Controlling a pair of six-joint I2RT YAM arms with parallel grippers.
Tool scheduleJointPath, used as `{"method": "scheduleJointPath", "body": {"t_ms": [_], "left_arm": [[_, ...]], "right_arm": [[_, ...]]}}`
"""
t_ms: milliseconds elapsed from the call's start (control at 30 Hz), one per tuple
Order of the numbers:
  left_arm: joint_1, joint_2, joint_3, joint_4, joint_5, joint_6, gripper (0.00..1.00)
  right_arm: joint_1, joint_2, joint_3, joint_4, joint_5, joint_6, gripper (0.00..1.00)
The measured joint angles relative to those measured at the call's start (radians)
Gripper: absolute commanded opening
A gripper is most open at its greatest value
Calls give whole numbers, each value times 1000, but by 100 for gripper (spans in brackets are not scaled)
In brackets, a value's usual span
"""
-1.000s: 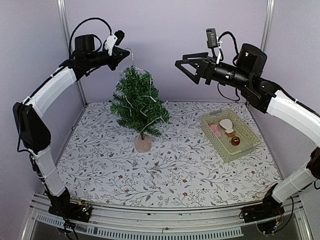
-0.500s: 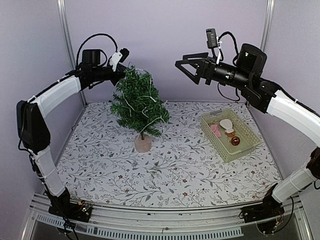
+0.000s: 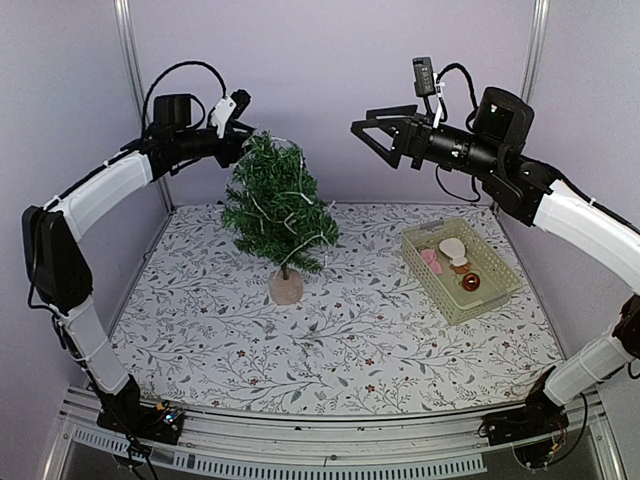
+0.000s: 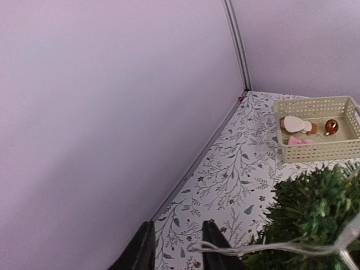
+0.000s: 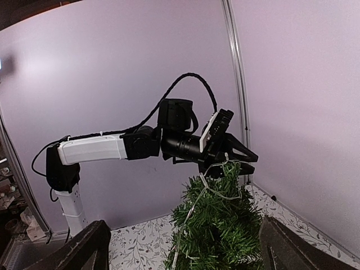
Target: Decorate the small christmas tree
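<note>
Arm bases sit at the near edge. The floral-print desk (image 3: 350,330) runs back to a lilac wall.

The small christmas tree (image 3: 278,205) stands upright on the desk, left of centre and toward the back. Its pale round base (image 3: 286,287) is flat on the print. A thin white light string (image 3: 292,188) winds through the branches up to the tip.

A pale green basket (image 3: 495,290) sits on the right side of the desk, well apart from the tree. Inside are a brown ball (image 3: 470,284), a pink piece (image 3: 430,260) and a whitish-beige piece (image 3: 452,247).

The left hand (image 3: 238,125) is high up, just beside the treetop on its left. In the left wrist view its fingers (image 4: 216,244) are partly parted, with a clear gap between them. The light string lies across one finger and trails off over the tree. It is not pinched between the two, so the hand reads as released. I cannot tell whether the string rests on that finger or only passes in front of it.

The right hand (image 3: 372,135) is raised in the air right of the tree, well apart from it and pointing toward it. It is spread wide with nothing in it. Its wrist view shows the treetop and the left hand between its own fingers (image 5: 90,247).
</note>
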Motion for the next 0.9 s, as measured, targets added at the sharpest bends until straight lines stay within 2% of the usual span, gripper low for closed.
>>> {"method": "scheduleJointPath", "body": {"t_ms": [100, 300, 400, 533, 600, 633, 900], "left_arm": [[18, -18, -10, 1, -31, -8, 47], [61, -73, -51, 1, -48, -12, 46], [66, -87, -53, 4, -20, -15, 37], [50, -90, -53, 23, 25, -10, 12], [37, -90, -50, 27, 43, -10, 2], [31, -89, -46, 27, 53, -11, 0], [-4, -48, 57, 60, 78, -14, 0]], "right_arm": [[0, 0, 0, 0, 0, 0, 96], [0, 0, 0, -3, 0, 0, 96], [0, 0, 0, -5, 0, 0, 96], [0, 0, 0, -6, -1, 0, 96], [0, 0, 0, -6, -2, 0, 96], [0, 0, 0, -6, -2, 0, 96], [0, 0, 0, -6, -3, 0, 96]]}}
